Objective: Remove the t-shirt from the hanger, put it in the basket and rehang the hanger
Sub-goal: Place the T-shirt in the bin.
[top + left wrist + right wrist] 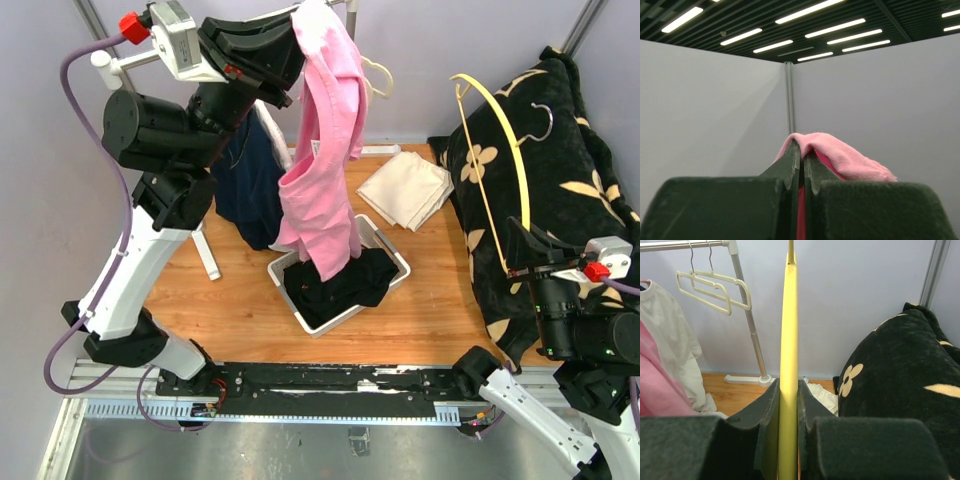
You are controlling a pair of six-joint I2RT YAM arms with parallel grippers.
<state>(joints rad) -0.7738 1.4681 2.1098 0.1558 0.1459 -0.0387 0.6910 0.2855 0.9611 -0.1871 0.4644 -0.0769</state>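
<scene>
The pink t-shirt (320,160) hangs in a long fold from my left gripper (298,40), which is raised high and shut on its top edge. Its lower end dangles into the white bin below. In the left wrist view the pink t-shirt (850,160) drapes over my left gripper (801,150), with cloth pinched between the fingers. The yellow hanger (500,120) is bare and stands upright at the right, apart from the shirt. My right gripper (522,248) is shut on one end of its curved shoulder arm. The right wrist view shows the hanger (789,315) clamped in my right gripper (789,390).
A white bin (390,245) with black clothes (335,285) sits mid-table. A navy garment (250,180) hangs on the rack behind the shirt. Folded cream cloth (408,190) lies at the back. A black floral cushion (560,170) fills the right side. White hangers (715,287) hang on the rail.
</scene>
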